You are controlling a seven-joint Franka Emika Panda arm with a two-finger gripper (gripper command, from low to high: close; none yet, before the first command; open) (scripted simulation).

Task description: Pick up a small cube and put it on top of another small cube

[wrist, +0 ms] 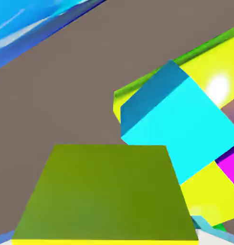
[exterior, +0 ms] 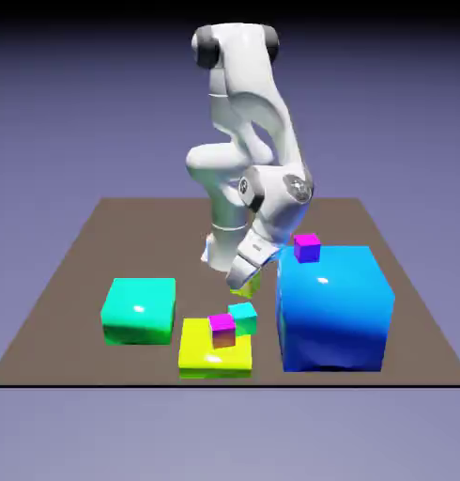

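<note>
Nearest the table's (exterior: 74,282) front edge sits the flat yellow block (exterior: 201,357), about midway along. On top of it are two tiny cubes: a magenta cube (exterior: 222,329) and, touching it on the far side toward the exterior view's right, a cyan cube (exterior: 243,317). To the exterior view's left of the block, just apart from it, lies a green block (exterior: 138,308). On the other side, close to the front edge, stands the big blue block (exterior: 335,305), the tallest thing here, and a purple cube (exterior: 307,247) rests on its top near the far left corner.

Now the hand. The gripper (exterior: 245,279) hangs just behind the yellow block and beside the blue block's left face, tilted, clear of the table. Its fingers are pinched on the yellow cube (exterior: 249,285); only a sliver of yellow-green shows under the white hand in the exterior view. The hand view makes it plain: the yellow cube (wrist: 109,191) fills the bottom middle, large, right between where the tips would be, hiding them. Just beyond it in that view comes the cyan cube (wrist: 181,129), sitting on the yellow block (wrist: 219,86), with a bit of the magenta cube (wrist: 231,165) at the right edge. So the held cube is up off the table, close behind the cyan one and a little above it. Farthest back the arm rises toward the table's far edge.
</note>
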